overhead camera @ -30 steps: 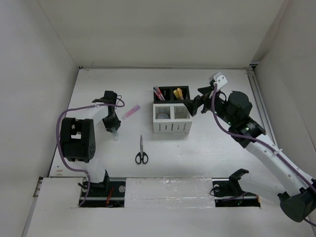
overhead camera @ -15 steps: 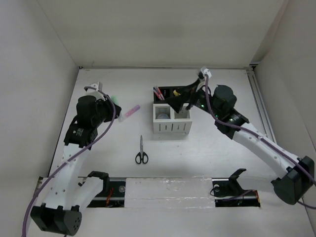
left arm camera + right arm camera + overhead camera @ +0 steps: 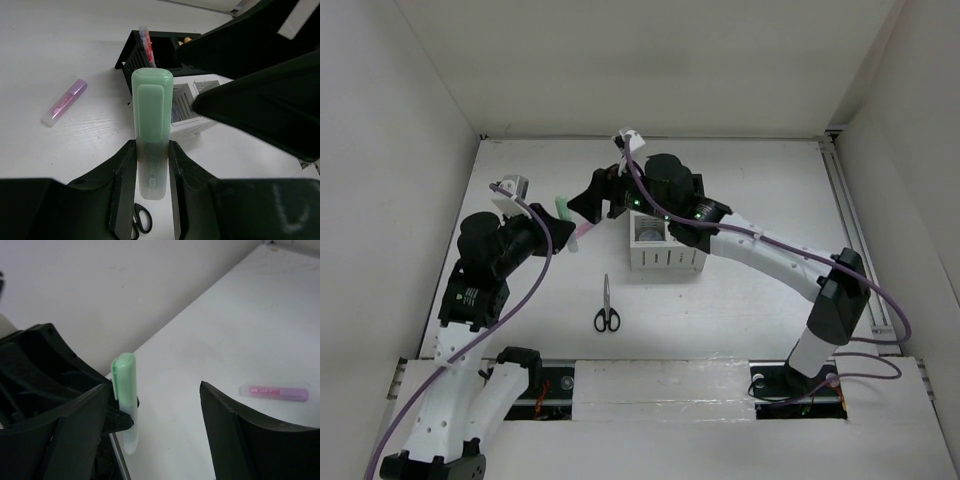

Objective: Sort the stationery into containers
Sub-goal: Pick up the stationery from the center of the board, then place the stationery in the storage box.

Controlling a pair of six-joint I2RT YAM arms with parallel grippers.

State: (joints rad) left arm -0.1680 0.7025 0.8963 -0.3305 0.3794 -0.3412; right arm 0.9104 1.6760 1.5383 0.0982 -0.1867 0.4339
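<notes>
My left gripper (image 3: 553, 216) is shut on a green highlighter (image 3: 560, 206) and holds it upright above the table; the left wrist view shows it pinched between the fingers (image 3: 151, 115). My right gripper (image 3: 584, 204) is open and empty, its jaws spread beside the green highlighter (image 3: 124, 395), not touching it. A pink highlighter (image 3: 582, 232) lies on the table below them. Black-handled scissors (image 3: 606, 306) lie nearer the front. The white containers (image 3: 667, 256) show; the black containers (image 3: 131, 50) behind them hold pens and are mostly hidden by my right arm in the top view.
White walls enclose the table at the left, back and right. My right arm (image 3: 760, 250) stretches across the table over the containers. The arm bases sit at the near edge.
My right arm has swung left from the containers to the left gripper. My left arm has risen and shifted slightly right with the green highlighter.
</notes>
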